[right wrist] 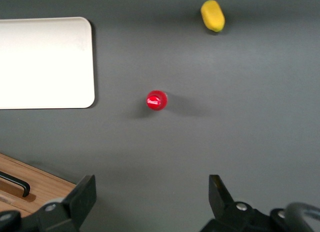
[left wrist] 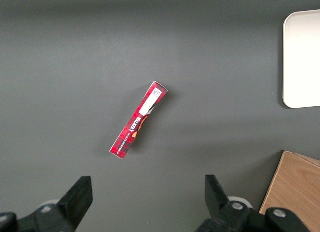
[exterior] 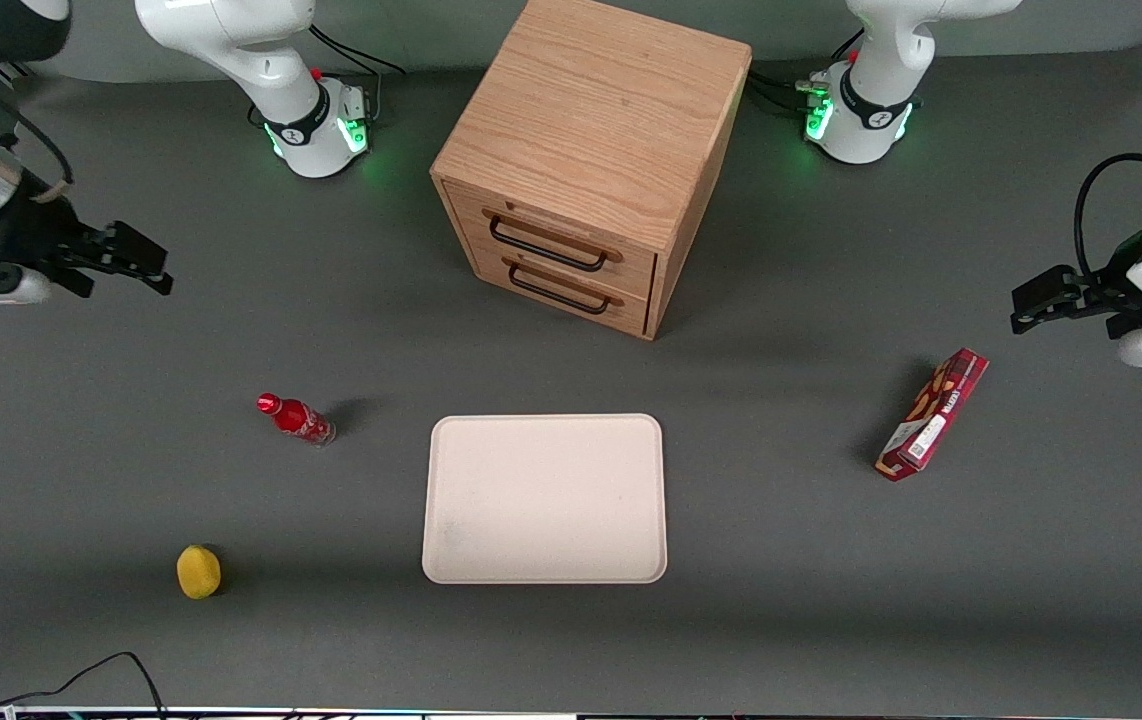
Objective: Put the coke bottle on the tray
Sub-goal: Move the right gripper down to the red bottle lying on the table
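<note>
The coke bottle (exterior: 295,418) is small and red with a red cap. It stands on the grey table beside the tray (exterior: 545,498), toward the working arm's end. In the right wrist view I see it from above as a red cap (right wrist: 156,100), with the pale tray's corner (right wrist: 45,62) nearby. My right gripper (exterior: 136,262) hangs high above the table, farther from the front camera than the bottle and well apart from it. Its fingers are wide open and hold nothing (right wrist: 150,194).
A wooden two-drawer cabinet (exterior: 586,165) stands farther back than the tray. A yellow lemon (exterior: 198,571) lies nearer the front camera than the bottle. A long red snack box (exterior: 933,414) lies toward the parked arm's end.
</note>
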### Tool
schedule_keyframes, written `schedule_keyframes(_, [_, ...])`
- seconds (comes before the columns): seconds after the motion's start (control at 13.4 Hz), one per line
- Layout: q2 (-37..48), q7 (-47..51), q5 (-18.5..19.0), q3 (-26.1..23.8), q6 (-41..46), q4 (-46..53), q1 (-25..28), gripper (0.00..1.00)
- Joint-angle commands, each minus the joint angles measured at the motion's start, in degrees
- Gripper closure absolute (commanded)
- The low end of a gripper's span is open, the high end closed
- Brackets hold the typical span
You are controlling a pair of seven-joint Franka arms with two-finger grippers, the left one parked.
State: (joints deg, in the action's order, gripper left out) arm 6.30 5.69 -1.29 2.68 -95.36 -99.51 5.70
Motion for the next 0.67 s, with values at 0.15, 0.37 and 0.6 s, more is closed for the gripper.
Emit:
schedule_keyframes(0.15, [-5.4, -1.7, -0.6, -3.0, 4.4, 7.8, -3.3, 0.00])
schedule_keyframes(0.37, [-6.5, -2.5, -1.1, -3.0, 4.1, 6.0, -3.6, 0.00])
schedule_keyframes(0.6, [-8.8, -2.5, -1.1, -3.0, -2.4, -0.7, -3.4, 0.00])
